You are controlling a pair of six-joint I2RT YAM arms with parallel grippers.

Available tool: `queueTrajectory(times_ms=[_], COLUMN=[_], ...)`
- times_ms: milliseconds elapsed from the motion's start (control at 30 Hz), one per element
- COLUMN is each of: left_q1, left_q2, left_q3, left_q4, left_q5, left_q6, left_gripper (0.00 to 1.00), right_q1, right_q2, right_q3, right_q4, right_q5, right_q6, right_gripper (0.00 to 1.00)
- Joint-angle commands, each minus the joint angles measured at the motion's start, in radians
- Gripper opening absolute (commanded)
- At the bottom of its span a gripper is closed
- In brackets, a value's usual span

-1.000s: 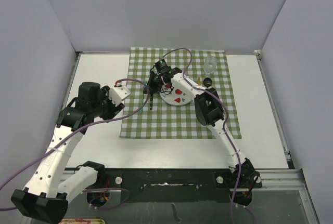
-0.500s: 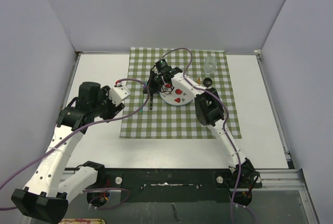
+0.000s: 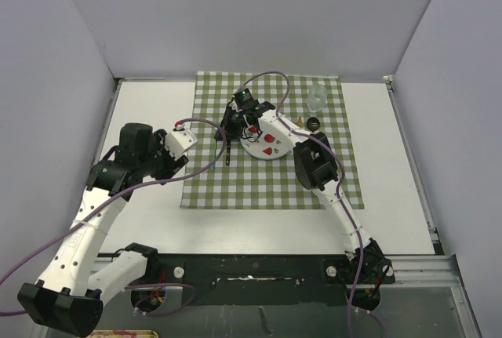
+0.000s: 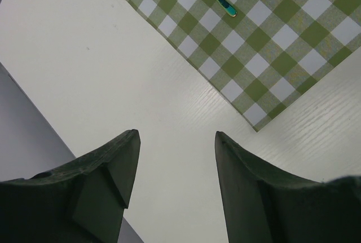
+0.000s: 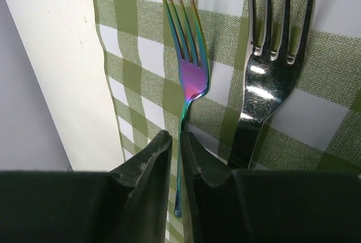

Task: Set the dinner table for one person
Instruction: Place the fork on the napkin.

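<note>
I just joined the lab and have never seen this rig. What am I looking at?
Two robot arms are bolted to a white table. The wide picture comes from a camera above and behind them; the other two come from a camera on each wrist, looking past its claw. On the table lies a green checked cloth with a heart-patterned plate and a clear cup. The left claw is open over bare table, holding nothing. The right claw is shut on the handle of a rainbow fork, next to a silver fork.
</note>
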Motion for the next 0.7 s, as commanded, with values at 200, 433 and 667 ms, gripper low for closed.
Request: queueTrajectory(times_ms=[200, 433, 667], left_q1=[-0.004, -0.003, 0.006], left_q2=[0.002, 0.005, 0.043], left_q3=[0.059, 0.06, 0.011], left_q4=[0.034, 0.029, 0.111], left_q5=[0.038, 0.043, 0.084], left_q6=[-0.064, -0.092, -0.21], left_gripper=[0.56, 0.58, 0.65], right_q1=[0.005, 0.013, 0.007], right_q2=[-0.078, -0.204, -0.399], right_q3=[0.015, -0.119, -0.317], right_q4=[0.047, 0.051, 0.104], right_q5=[-0.025, 0.003, 0.049], right_q6=[-0.085, -0.134, -0.226], right_gripper=[0.11, 0.17, 0.17])
